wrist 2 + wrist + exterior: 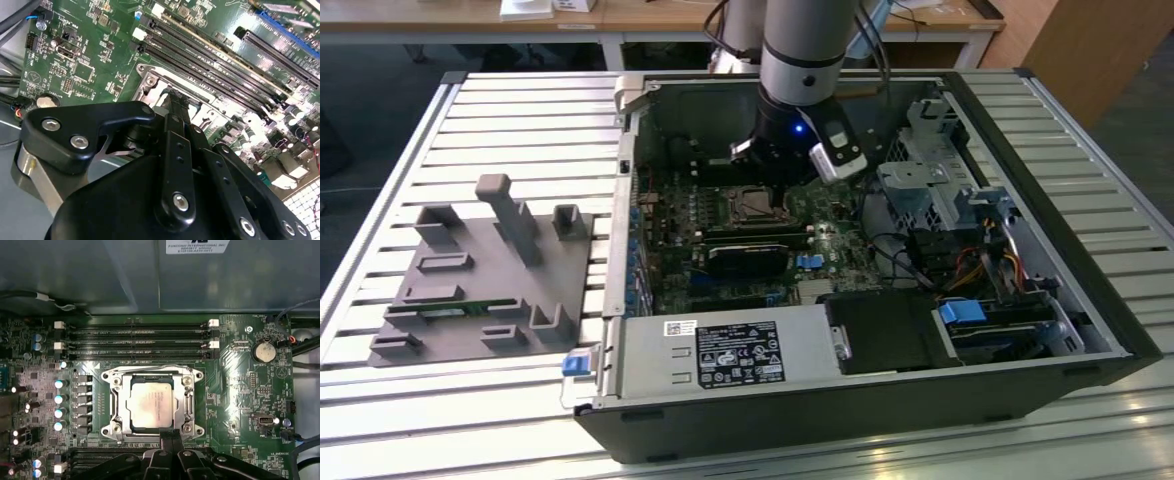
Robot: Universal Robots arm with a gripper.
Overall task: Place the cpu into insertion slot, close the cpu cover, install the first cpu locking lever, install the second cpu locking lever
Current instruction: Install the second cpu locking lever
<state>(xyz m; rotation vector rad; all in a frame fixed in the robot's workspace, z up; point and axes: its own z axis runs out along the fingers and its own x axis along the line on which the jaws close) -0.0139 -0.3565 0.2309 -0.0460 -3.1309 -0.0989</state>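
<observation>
While the gripper (170,439) hovers low over the open computer case (881,400), its 2 fingers are drawn together with nothing visible between them, and their tips stand at the edge of the insertion slot (107,376) nearest the arm. The cpu (151,404) lies flat inside the insertion slot, pale metal top up and square to the frame. The cpu cover (186,400) appears to lie down over it, framing the chip through its cut-out. A thin wire lever (150,368) runs along the far edge of the insertion slot, on the side facing the 4 long memory slots (135,332).

Judging by where the fingertips meet the frame, the work in hand looks like seating a locking lever, not handling the chip. In the second wrist view the fingers (176,125) come down just at the rim of the insertion slot, though the contact point itself is hidden behind them.

Doing this well likely means pressing only on the lever wire, guiding it down and sideways beneath its retaining hook, and keeping the cpu cover flat so the chip does not shift. The row of capacitors (59,405) beside the insertion slot leaves little room for a slip.
</observation>
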